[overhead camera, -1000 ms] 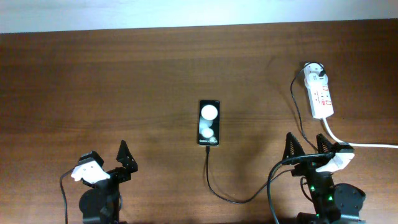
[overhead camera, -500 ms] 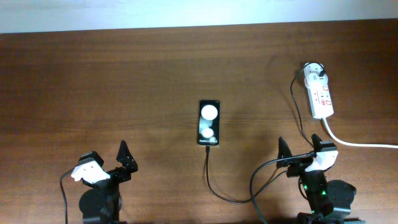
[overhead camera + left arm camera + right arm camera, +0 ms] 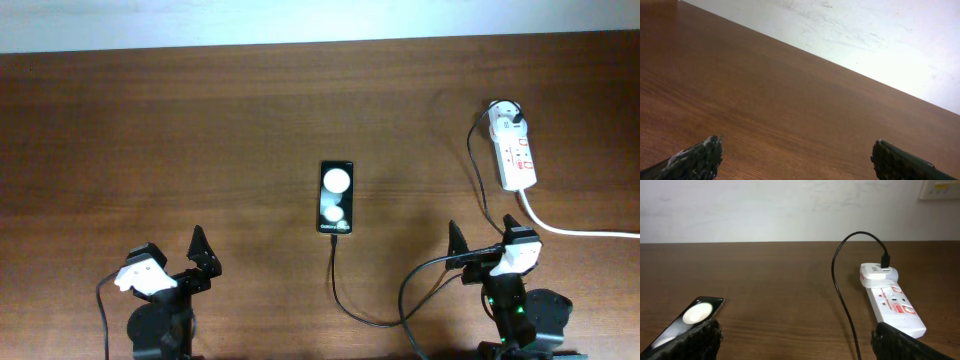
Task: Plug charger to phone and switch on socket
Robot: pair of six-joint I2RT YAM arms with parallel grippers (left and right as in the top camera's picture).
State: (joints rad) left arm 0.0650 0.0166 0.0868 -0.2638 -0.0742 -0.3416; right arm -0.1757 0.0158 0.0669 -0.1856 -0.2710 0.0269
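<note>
The black phone (image 3: pixel 336 197) lies flat mid-table, two white spots on its face; it also shows at the left of the right wrist view (image 3: pixel 687 320). The thin black charger cable (image 3: pixel 345 295) runs from the phone's near end, loops right and up to the white adapter (image 3: pixel 508 117) seated in the white socket strip (image 3: pixel 517 157). In the right wrist view the cable (image 3: pixel 840 287) arcs into the adapter (image 3: pixel 879 274) on the strip (image 3: pixel 895 307). My left gripper (image 3: pixel 168 262) is open and empty at front left. My right gripper (image 3: pixel 488 245) is open and empty, below the strip.
A thick white cord (image 3: pixel 575 228) leaves the strip's near end toward the right edge. The brown wooden table (image 3: pixel 200 130) ends at a white wall behind. The left wrist view shows only bare wood (image 3: pixel 790 115) between the open fingers (image 3: pixel 795 160).
My right arm has come down slightly and turned over the last second, then held still. The left arm, phone, cable and strip have not moved.
</note>
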